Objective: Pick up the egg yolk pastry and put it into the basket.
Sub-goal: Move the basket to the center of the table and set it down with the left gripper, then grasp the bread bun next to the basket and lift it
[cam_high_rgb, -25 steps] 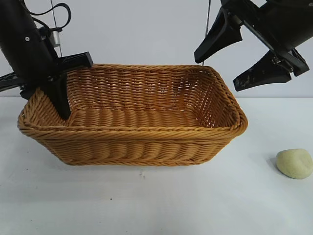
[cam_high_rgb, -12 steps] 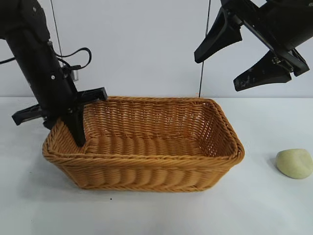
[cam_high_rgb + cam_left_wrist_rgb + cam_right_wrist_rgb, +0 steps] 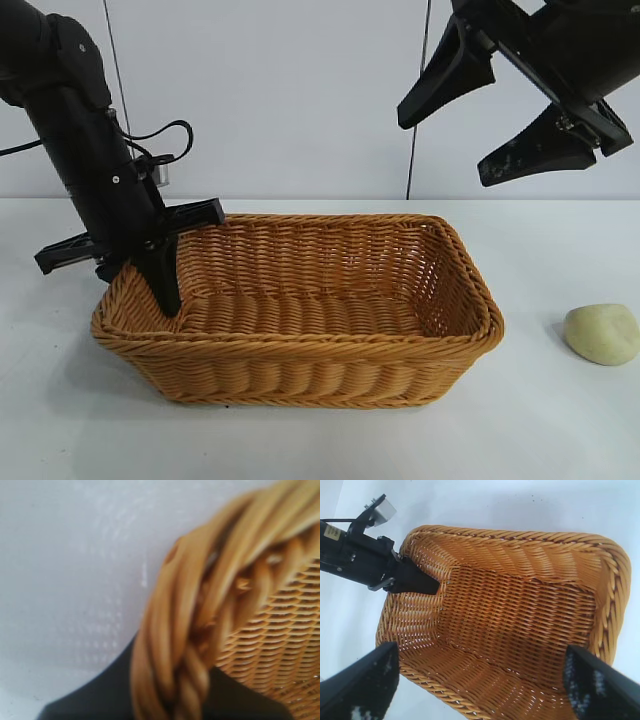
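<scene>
The orange-brown wicker basket (image 3: 330,345) stands in the middle of the white table. My left gripper (image 3: 152,282) is shut on the basket's braided rim (image 3: 175,645) at its left end, one finger inside the basket and one outside. The pale yellow egg yolk pastry (image 3: 602,333) lies on the table to the right of the basket, apart from it. My right gripper (image 3: 445,150) hangs open and empty high above the basket's right end. In the right wrist view the basket (image 3: 520,545) lies below its spread fingers (image 3: 365,685). The pastry does not show in either wrist view.
The white table (image 3: 320,440) runs all round the basket. A pale wall stands close behind. The left arm (image 3: 355,560) reaches over the basket's left end.
The left gripper, holding the rim, has moved the basket's left end to the right and nearer the camera. The right gripper and the pastry have not moved.
</scene>
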`<state>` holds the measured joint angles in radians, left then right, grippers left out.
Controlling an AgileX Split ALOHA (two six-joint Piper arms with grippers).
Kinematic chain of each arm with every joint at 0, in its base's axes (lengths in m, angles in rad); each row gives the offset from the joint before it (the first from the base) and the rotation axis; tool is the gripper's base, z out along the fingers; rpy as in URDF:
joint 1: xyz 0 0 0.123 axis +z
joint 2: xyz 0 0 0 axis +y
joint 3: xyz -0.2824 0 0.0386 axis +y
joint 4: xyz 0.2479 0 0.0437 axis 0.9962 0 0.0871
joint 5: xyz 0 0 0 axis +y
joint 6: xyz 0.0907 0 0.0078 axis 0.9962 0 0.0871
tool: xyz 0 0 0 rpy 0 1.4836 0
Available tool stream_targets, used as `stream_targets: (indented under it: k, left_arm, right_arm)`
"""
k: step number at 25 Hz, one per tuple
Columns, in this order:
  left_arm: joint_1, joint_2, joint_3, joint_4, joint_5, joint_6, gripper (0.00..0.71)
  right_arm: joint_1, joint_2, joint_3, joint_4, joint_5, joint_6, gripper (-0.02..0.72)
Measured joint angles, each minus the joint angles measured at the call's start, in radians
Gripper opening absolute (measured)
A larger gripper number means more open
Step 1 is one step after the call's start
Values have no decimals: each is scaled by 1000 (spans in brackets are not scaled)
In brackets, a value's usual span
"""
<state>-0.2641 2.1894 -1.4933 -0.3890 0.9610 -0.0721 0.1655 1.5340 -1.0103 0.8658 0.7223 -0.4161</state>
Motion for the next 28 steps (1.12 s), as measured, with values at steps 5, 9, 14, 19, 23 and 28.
stream_targets:
  k: [5, 9, 14, 19, 23, 28]
  left_arm:
    - [0, -52, -43, 2, 29, 0, 663]
    - [0, -114, -127, 48, 112, 0, 667]
    - [24, -141, -251, 105, 211, 0, 671]
    - [106, -141, -289, 219, 245, 1, 671]
    - [190, -141, -289, 307, 247, 1, 671]
    - [250, -155, -278, 328, 248, 0, 672]
  right_arm:
    - [0, 0, 0, 0, 0, 0, 637]
    - [0, 0, 0, 0, 0, 0, 637]
    - [0, 0, 0, 0, 0, 0, 637]
    - [0, 0, 0, 0, 0, 0, 637]
    - [0, 0, 0, 0, 0, 0, 637]
    - [0, 0, 0, 0, 0, 0, 637]
